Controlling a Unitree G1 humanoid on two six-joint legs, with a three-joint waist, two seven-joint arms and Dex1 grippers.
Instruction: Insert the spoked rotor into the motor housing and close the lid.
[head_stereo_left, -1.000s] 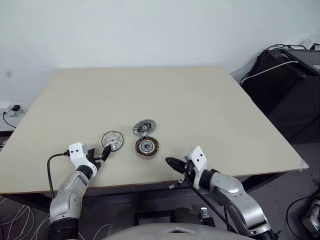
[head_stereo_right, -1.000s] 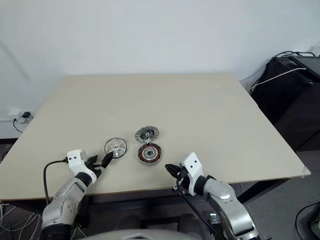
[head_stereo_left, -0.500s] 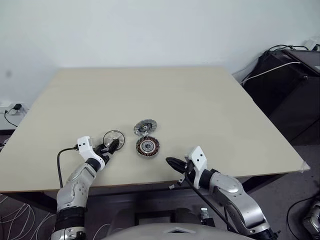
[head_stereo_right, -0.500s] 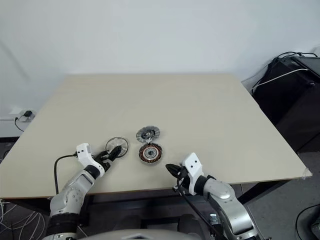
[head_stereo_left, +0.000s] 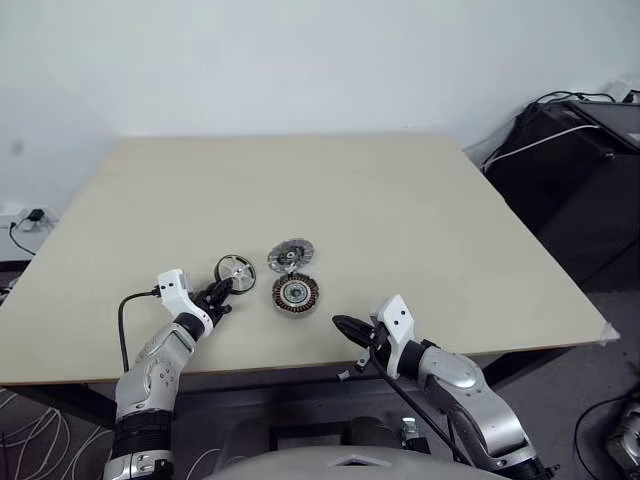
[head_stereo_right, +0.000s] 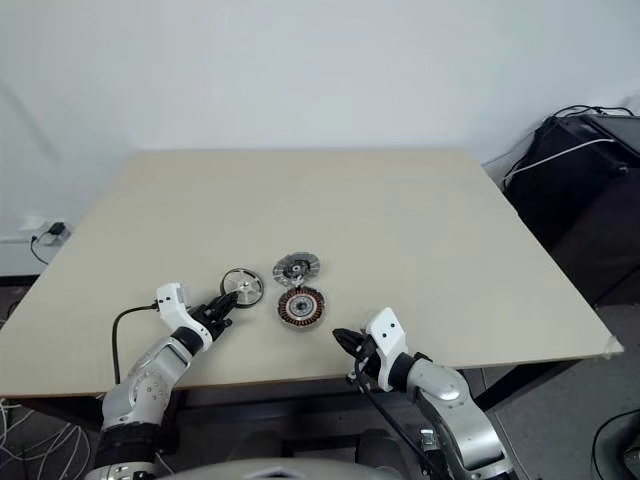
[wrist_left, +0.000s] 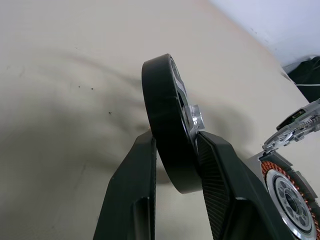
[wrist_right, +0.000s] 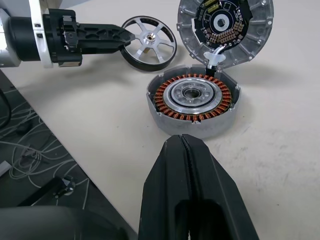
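On the near left part of the table (head_stereo_left: 420, 200), the left gripper (head_stereo_left: 226, 290) has its two black fingers (wrist_left: 131, 190) clamped on the rotor (head_stereo_left: 236, 271), one finger pressed against each face of the rim at the disc's nearest edge. In the left wrist view the rotor stands on edge between the fingers, its dark rim turned towards the camera and its small hub poking out sideways towards the housing, so its axis runs roughly level, left to right, rather than up. In the right wrist view the same disc is tilted, its spoked face turned up and towards the right, and its far edge seems to rest on the table, though I cannot tell for sure. Just to the right of the rotor sits the housing (head_stereo_left: 295, 292), flat on the table with its copper windings and pale centre facing up. Its lid (head_stereo_left: 289, 255) stands at the housing's far edge, touching it and tipped back so that its dark inner face looks towards the near side. Well to the right of the housing, close to the near table edge, the right gripper (head_stereo_left: 343, 325) hovers with its fingers pinched together on nothing, pointing left towards the housing
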